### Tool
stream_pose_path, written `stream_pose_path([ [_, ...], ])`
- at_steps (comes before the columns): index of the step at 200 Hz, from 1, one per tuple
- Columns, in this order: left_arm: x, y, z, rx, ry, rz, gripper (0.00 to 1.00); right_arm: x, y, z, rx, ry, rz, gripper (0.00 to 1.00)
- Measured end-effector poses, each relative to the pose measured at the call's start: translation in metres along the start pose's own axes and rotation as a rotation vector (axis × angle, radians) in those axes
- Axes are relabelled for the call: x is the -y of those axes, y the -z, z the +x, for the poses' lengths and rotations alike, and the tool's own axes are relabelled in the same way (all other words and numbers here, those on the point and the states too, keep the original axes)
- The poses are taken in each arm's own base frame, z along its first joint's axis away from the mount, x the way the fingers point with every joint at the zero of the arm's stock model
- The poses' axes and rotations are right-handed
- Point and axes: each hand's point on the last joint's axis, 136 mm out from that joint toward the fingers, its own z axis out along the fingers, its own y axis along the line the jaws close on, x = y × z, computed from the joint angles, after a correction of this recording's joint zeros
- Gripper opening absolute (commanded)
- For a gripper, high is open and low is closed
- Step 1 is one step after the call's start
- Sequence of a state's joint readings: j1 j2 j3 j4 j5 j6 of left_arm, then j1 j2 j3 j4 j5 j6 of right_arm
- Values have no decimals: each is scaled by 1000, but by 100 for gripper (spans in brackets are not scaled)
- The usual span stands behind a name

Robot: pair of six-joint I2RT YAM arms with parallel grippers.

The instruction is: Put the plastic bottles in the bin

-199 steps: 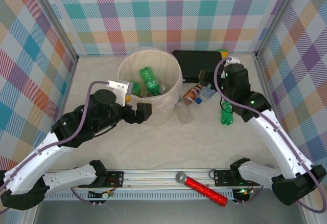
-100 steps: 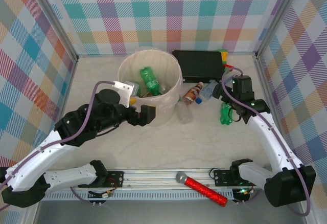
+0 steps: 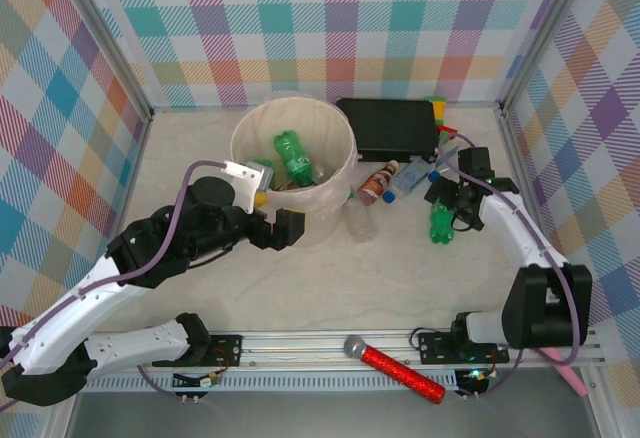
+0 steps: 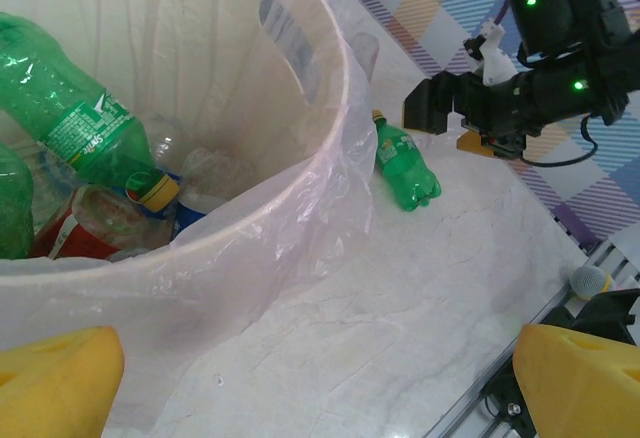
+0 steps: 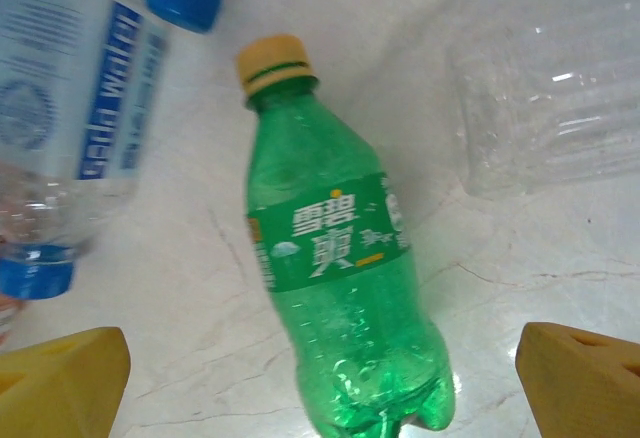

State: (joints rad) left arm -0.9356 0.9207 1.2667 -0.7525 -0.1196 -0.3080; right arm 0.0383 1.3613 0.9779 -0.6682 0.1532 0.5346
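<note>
The pale bin stands at the back middle with green bottles and other bottles inside; the left wrist view shows its rim and a green bottle in it. My left gripper is open and empty beside the bin's near wall. A green bottle with a yellow cap lies on the table. My right gripper hangs open right over it, the bottle's base between its yellow fingertips. A clear blue-labelled bottle and a brown bottle lie nearby.
A clear bottle lies against the bin's right side. A flat black box sits at the back. A red glittery microphone rests on the front rail and a pink one at the front right. Checked walls close in the table.
My right gripper has swung from near the black box forward and down over the green bottle. The left arm has shifted only slightly beside the bin.
</note>
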Motion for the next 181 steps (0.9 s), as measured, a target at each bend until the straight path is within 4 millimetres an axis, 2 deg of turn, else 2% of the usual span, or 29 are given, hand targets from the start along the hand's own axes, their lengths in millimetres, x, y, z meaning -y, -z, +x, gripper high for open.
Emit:
stream_pose_path([
  [9,0,1,2,-1,-4,3,100,1,-4,0,-17,-2,11,99],
  [51,0,11,6,14,-14,31,100,-1,-11,-8,-45,-10,21,83],
  [129,-6,36,11,74,-23,57,100,-7,-45,-16,-169,31,68,81],
  [145,-6,39,11,80,-26,59,100,-9,-50,-19,-185,40,78,76],
  [181,-7,45,11,96,-24,65,100,-13,-64,-28,-203,57,95,72],
])
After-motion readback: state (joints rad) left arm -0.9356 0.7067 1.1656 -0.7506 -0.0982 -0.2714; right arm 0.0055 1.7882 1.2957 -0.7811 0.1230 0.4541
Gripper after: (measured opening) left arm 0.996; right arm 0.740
